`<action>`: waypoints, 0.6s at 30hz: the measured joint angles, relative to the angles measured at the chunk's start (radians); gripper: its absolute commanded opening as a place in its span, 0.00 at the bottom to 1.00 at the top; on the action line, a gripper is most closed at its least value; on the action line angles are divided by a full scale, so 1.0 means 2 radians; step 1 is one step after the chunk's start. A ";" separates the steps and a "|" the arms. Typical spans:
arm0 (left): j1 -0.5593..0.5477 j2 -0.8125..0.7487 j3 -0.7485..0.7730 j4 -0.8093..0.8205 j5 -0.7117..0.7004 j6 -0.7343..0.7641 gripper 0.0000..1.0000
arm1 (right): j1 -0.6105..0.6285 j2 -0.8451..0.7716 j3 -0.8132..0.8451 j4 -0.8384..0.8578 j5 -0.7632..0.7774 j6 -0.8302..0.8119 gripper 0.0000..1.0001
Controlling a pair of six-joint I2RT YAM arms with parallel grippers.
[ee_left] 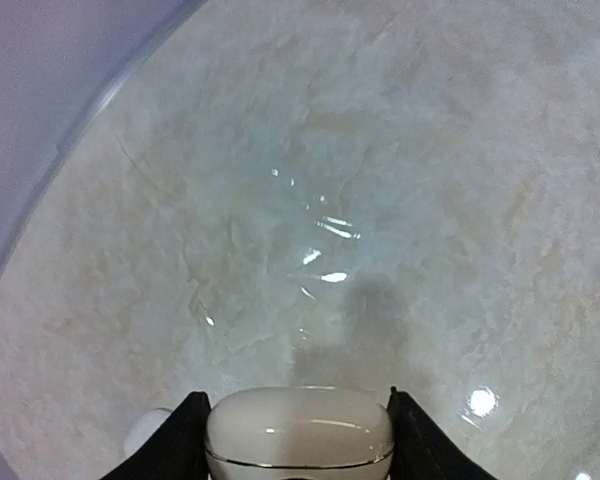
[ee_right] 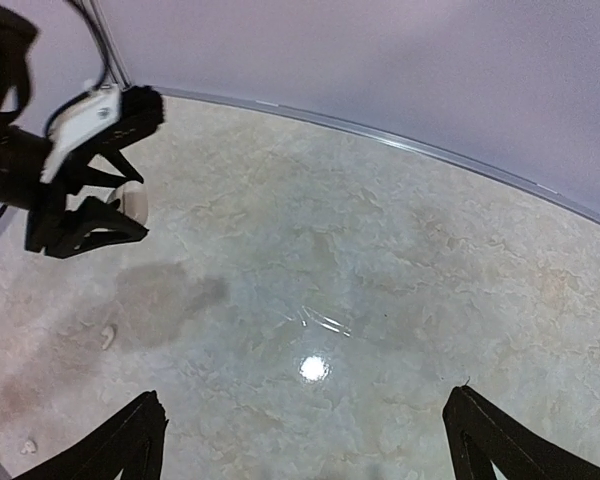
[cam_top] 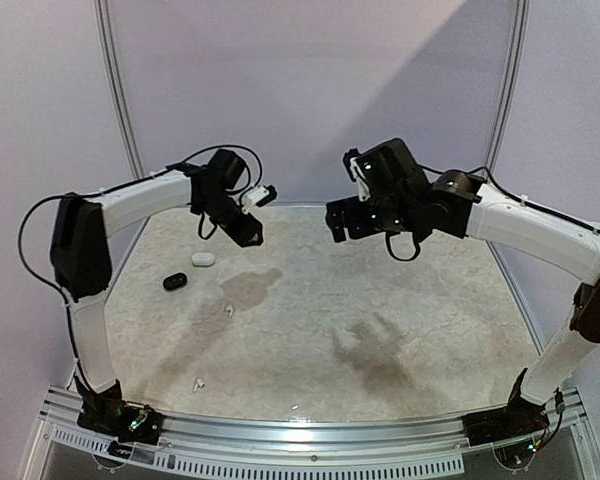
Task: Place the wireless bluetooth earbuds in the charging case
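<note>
A white pill-shaped charging case (ee_left: 300, 432) sits between the fingers of my left gripper (ee_left: 294, 397), which is shut on it and holds it above the table. The right wrist view shows the same case (ee_right: 135, 204) in that gripper (ee_right: 120, 205). In the top view the left gripper (cam_top: 248, 230) hangs over the far left of the table. Two tiny white earbuds (cam_top: 228, 311) (cam_top: 197, 382) lie loose on the table, nearer than the gripper. My right gripper (cam_top: 342, 222) hovers at mid-table, open (ee_right: 305, 440) with nothing between its fingers.
A second white case (cam_top: 203, 259) and a black case (cam_top: 174, 282) lie on the table to the left of the left gripper. The marbled table (cam_top: 400, 300) has a raised metal rim (cam_top: 310, 430) along its near edge and flat walls behind.
</note>
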 measured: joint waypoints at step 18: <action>-0.108 -0.389 -0.349 0.316 0.074 0.293 0.00 | 0.050 0.035 0.071 0.116 -0.212 0.022 0.80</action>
